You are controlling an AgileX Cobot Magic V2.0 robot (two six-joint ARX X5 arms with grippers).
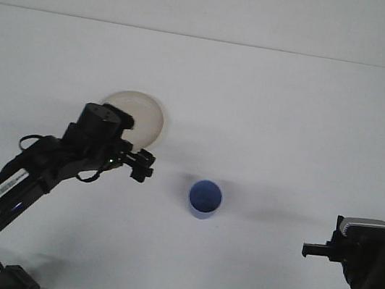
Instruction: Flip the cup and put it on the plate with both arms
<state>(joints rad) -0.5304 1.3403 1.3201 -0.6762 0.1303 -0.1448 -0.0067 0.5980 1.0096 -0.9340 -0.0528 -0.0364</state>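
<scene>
A blue cup (205,198) stands on the white table, its round blue face toward the camera. Up and to the left lies a beige plate (145,117), its lower left part hidden behind my left arm. My left gripper (144,165) hovers between the plate and the cup, a short way left of the cup, not touching it. My right gripper (310,249) sits low at the right, well away from the cup. Nothing is held by either gripper.
The white table (292,116) stretches back to a pale wall. My left arm (22,180) crosses the lower left diagonally.
</scene>
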